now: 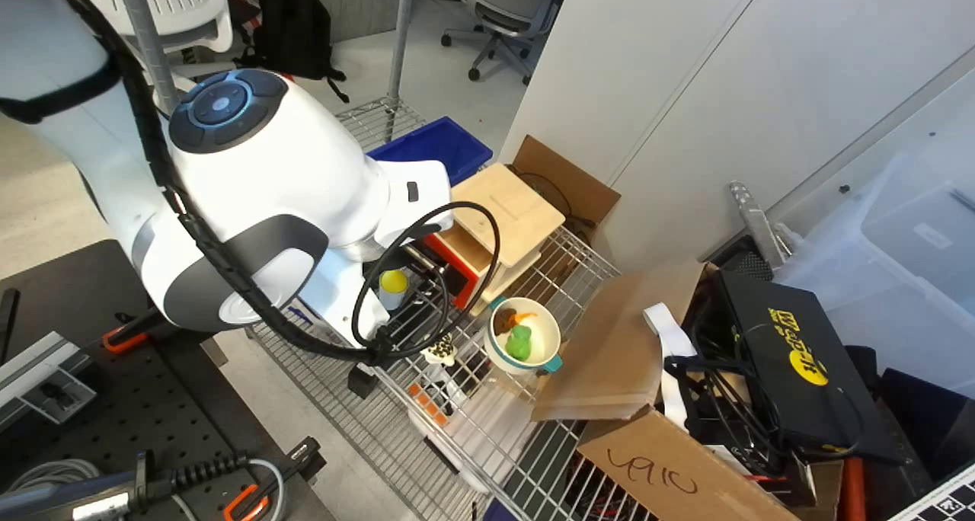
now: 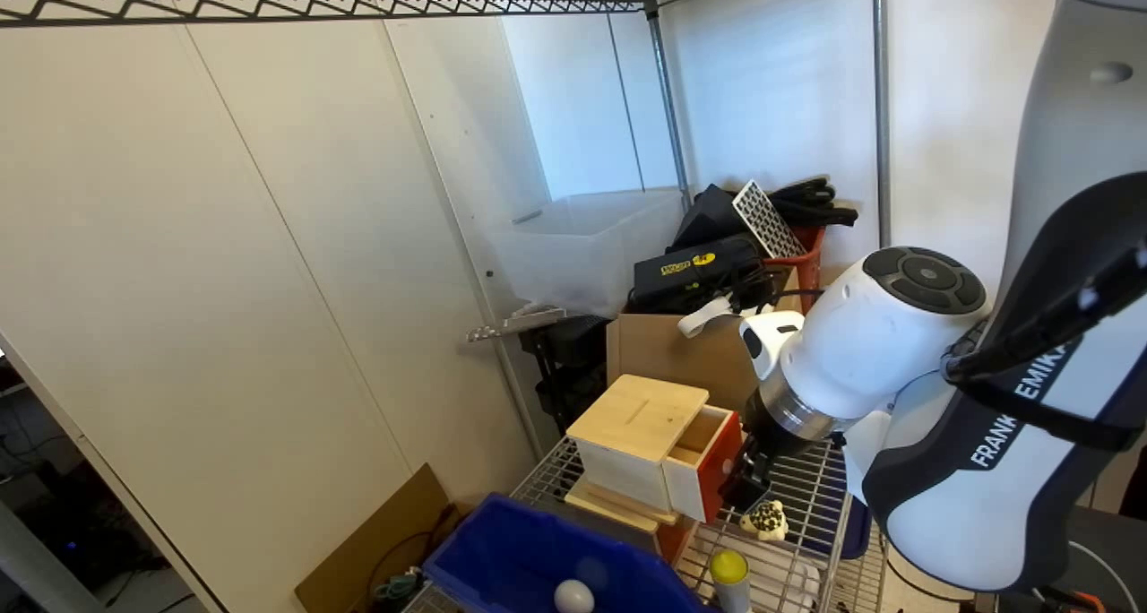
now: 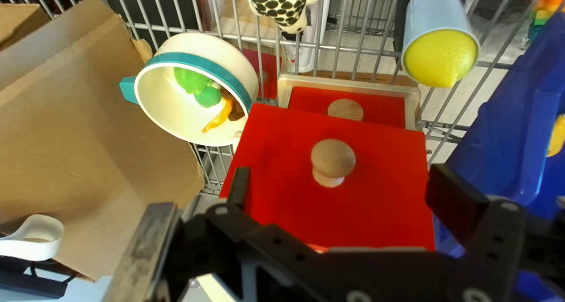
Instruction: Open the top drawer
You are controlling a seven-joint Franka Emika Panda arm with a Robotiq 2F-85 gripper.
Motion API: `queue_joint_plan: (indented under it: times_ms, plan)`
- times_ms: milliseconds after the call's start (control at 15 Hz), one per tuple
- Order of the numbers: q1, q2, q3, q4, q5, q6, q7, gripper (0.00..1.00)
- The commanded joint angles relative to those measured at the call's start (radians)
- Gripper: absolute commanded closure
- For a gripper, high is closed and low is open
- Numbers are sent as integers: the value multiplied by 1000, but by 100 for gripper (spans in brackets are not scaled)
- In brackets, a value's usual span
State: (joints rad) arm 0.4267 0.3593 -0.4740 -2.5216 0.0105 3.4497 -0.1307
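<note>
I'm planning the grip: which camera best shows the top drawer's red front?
The wrist view: it shows most of the red front nearly face-on, knob included. Both exterior views show it only at a slant, partly behind the gripper.

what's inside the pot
The pot holds a green lump, an orange piece and a brown piece. Whatever may lie directly beneath them is covered, so I can't tell whether there is more.
</note>
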Motion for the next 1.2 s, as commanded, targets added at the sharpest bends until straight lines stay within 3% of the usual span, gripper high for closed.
queue_joint_plan:
  times_ms: [0,400,733,1133]
  plan:
    - [20,-54,-14,-22,4,-60,-10,0]
    - [92,-106,-81,-31,2,-215,-31,0]
    - [272,-108,-264,-37,-23,-302,-15,0]
    - [417,-147,-383,-28,-90,-567,8,0]
